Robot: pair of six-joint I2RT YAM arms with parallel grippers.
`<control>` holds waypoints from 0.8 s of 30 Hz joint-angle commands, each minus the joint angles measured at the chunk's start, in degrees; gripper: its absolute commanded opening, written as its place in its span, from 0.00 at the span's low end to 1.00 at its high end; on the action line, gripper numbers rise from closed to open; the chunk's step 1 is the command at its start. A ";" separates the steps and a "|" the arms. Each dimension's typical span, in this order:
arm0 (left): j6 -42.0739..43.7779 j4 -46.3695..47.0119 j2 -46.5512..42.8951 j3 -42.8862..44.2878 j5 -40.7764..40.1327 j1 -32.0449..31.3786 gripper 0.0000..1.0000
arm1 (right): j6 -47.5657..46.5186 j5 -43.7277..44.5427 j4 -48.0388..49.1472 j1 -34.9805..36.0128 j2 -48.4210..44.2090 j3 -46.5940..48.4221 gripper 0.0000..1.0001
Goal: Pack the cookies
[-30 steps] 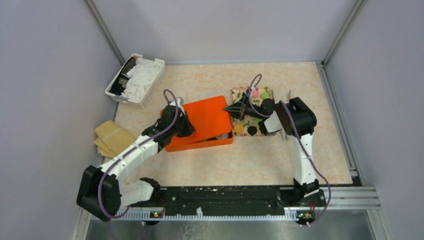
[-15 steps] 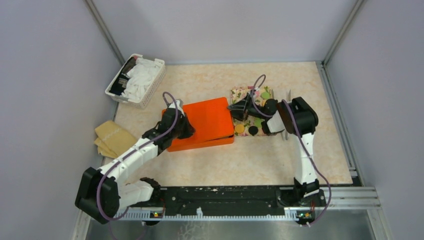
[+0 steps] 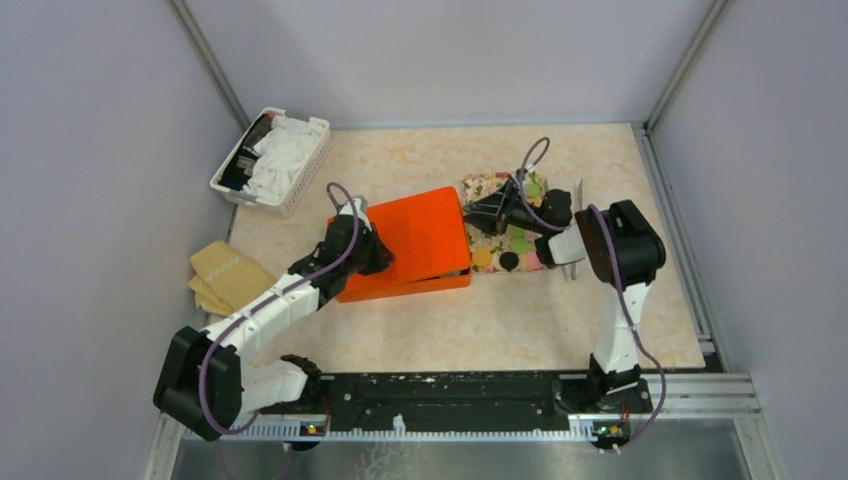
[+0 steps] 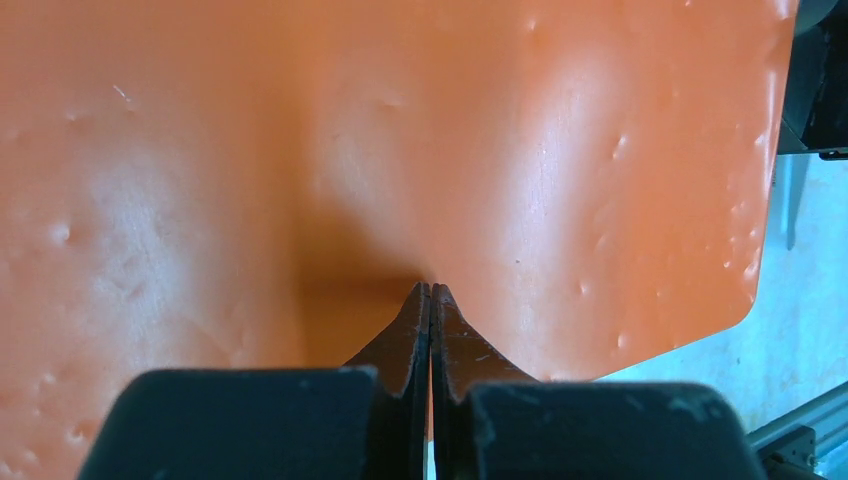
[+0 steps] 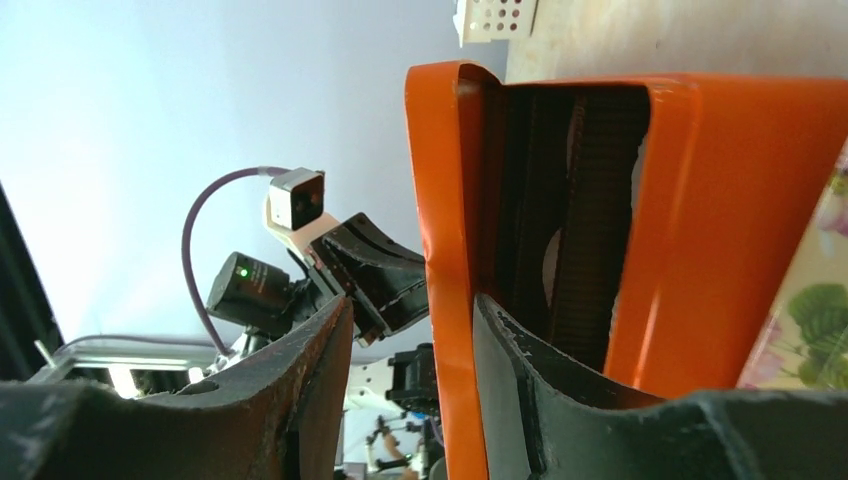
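Note:
An orange box sits mid-table under its orange lid. My left gripper is shut, its tips pressing on the lid's top. My right gripper is open at the lid's right end; its jaws straddle the lid's rim, with a gap at one finger. Cookies lie on a floral tray to the right of the box: an orange one, a black one and a green one. My right arm hides others. The box interior looks dark.
A white basket with cloths stands at the back left. A folded yellow cloth lies at the left wall. Walls close the table on the left, back and right. The floral tray's corner shows in the right wrist view.
The lid's right end has come up a little over the box. The right arm's elbow has swung right while its gripper stayed at the lid's rim.

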 commanded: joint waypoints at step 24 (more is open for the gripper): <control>-2.52 -0.08 2.99 3.25 1.32 -0.65 0.00 | -47.87 24.20 -65.73 -2.38 -24.38 5.93 0.40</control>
